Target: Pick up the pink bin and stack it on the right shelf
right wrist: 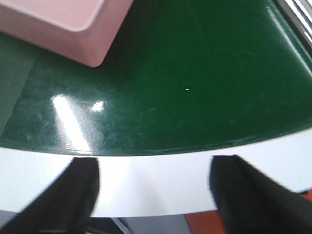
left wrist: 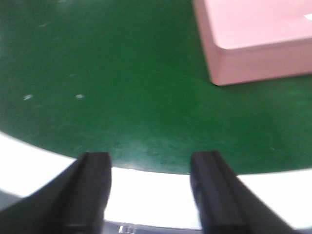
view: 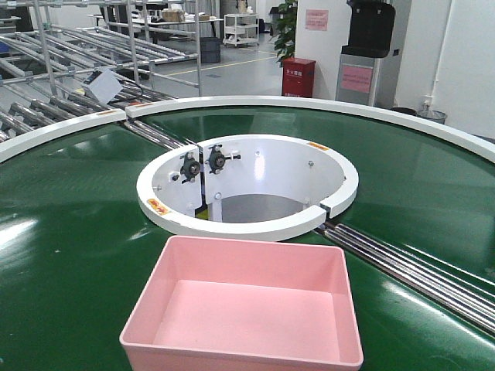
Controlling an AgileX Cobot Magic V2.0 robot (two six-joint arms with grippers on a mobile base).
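Only front view shows whole pink bin [view: 247, 317] on green desk [view: 69, 255] (wrist cams catch just corners); left hand [left wrist: 150, 162], right hand [right wrist: 156, 165] both wide, empty.

I see the green conveyor belt [view: 69, 255] curving around a white ring [view: 247, 228] with two black knobs [view: 216, 160] on its inner wall, steel rollers [view: 418, 270] crossing at right, and beyond, a red cabinet [view: 298, 77], a potted plant [view: 286, 31] and roller racks [view: 69, 46].
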